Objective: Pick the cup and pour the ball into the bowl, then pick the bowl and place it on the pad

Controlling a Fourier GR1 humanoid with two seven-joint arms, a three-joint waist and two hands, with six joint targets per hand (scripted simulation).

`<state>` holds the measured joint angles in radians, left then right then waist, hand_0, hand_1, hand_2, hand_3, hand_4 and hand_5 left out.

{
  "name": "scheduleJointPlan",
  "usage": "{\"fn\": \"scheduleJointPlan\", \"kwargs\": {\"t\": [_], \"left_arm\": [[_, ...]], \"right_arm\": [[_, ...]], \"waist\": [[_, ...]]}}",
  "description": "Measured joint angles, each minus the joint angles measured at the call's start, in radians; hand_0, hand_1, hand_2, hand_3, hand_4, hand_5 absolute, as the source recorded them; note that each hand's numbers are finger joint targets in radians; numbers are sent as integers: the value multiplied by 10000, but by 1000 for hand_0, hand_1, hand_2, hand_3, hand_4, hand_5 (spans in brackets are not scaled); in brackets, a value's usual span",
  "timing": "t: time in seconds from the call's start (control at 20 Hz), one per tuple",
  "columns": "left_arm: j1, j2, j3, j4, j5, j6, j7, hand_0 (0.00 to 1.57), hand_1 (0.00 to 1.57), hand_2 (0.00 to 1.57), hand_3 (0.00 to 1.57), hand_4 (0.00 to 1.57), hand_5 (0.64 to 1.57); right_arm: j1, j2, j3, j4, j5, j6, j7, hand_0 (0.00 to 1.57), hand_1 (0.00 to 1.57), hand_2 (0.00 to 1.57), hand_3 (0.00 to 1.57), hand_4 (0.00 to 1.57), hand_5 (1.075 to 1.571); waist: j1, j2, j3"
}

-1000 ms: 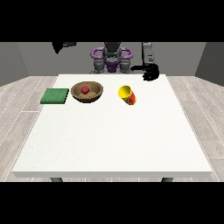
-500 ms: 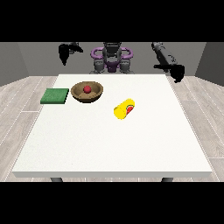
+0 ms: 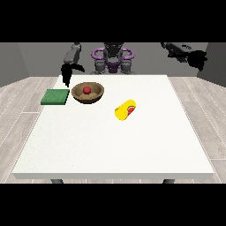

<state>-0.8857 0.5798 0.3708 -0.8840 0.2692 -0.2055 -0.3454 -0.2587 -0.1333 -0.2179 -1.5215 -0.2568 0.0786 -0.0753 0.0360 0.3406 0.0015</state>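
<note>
The green pad (image 3: 55, 96) lies at the left side of the white desk (image 3: 114, 145), bare, with nothing set on it. Above and just behind its right edge hangs the hand at the view's left (image 3: 67, 74), pointing downward; whether its fingers are straight or curled I cannot tell. It holds nothing and touches neither pad nor bowl.

Just right of the pad, apart from it by a narrow gap, sits the wooden bowl (image 3: 88, 93), upright, with the red ball (image 3: 87, 90) resting inside it. So the pour looks done: the ball is already where the task wants it. The bowl itself has not yet gone onto the pad, and that is the step left. The hand at the view's left is the nearer one to the bowl, up and to the bowl's left, close but not in contact.

Further right and a little nearer the camera, the yellow cup (image 3: 125, 110) lies on its side on the desk, a red patch showing on its outer side, well apart from both hands.

At the far right, the hand at the view's right (image 3: 195, 58) is raised beyond the desk's back corner, away from everything; its finger state I cannot tell either.
</note>
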Motion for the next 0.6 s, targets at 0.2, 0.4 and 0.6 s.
{"fn": "scheduleJointPlan", "kwargs": {"t": [0.2,0.4,0.6], "left_arm": [[-395,607,54,-255,125,-165,698,0,0,0,0,0,1543],[-828,1037,103,-540,293,-297,1195,0,0,0,0,0,1542],[-1135,1274,109,-733,523,-386,1853,0,0,0,0,0,1535]], "right_arm": [[-367,-217,-409,1636,-187,437,-741,0,0,0,0,297,1571],[-830,-324,-641,3200,-140,748,-1687,0,0,0,0,307,1568],[-1352,-355,-790,4531,-188,808,-1899,0,0,0,0,412,1571]], "waist": [[40,12,1],[97,254,0],[133,42,1]]}}
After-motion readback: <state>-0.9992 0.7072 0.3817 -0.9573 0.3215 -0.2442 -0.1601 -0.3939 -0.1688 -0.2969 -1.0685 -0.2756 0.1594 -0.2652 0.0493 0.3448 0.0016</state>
